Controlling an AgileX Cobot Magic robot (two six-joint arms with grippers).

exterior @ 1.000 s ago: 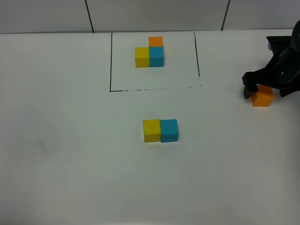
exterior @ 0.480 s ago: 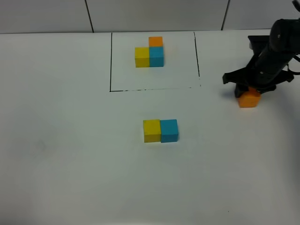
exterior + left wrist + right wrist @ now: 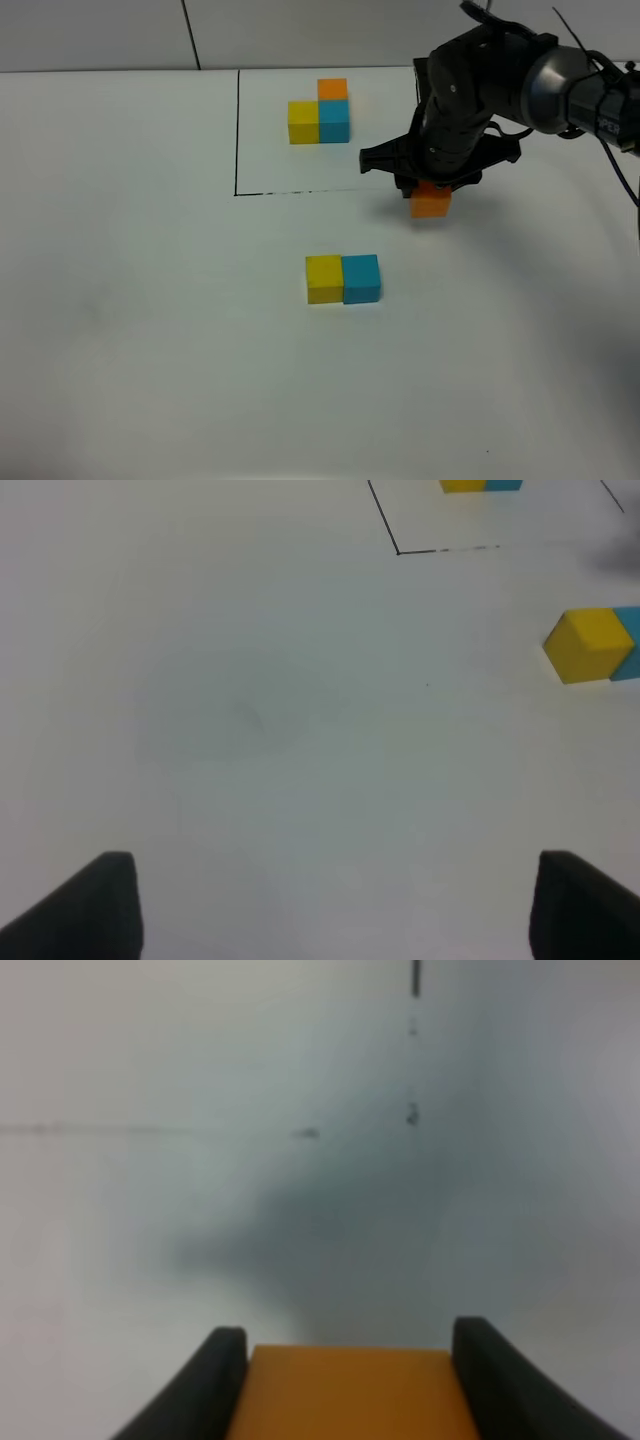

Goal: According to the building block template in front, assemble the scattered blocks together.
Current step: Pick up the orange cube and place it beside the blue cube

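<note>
My right gripper (image 3: 431, 192) is shut on the orange cube (image 3: 431, 202) and holds it above the table, just right of the frame's lower right corner. In the right wrist view the orange cube (image 3: 350, 1392) sits between the two black fingers (image 3: 210, 1380). The yellow cube (image 3: 324, 279) and the sky-blue cube (image 3: 361, 278) lie side by side, touching, in the middle of the table. The building block template (image 3: 320, 112) of yellow, blue and orange cubes stands inside the black drawn rectangle at the back. My left gripper (image 3: 330, 920) is open over bare table, with the yellow cube (image 3: 588, 645) off to one side.
The black drawn rectangle (image 3: 236, 150) marks the template area on the white table. The right arm (image 3: 500, 80) reaches in from the right over the back of the table. A wall with panel seams runs behind.
The right gripper closed on the orange cube at the right edge, lifted it and carried it leftward to beside the frame's lower right corner. The yellow and blue cubes stayed put.
</note>
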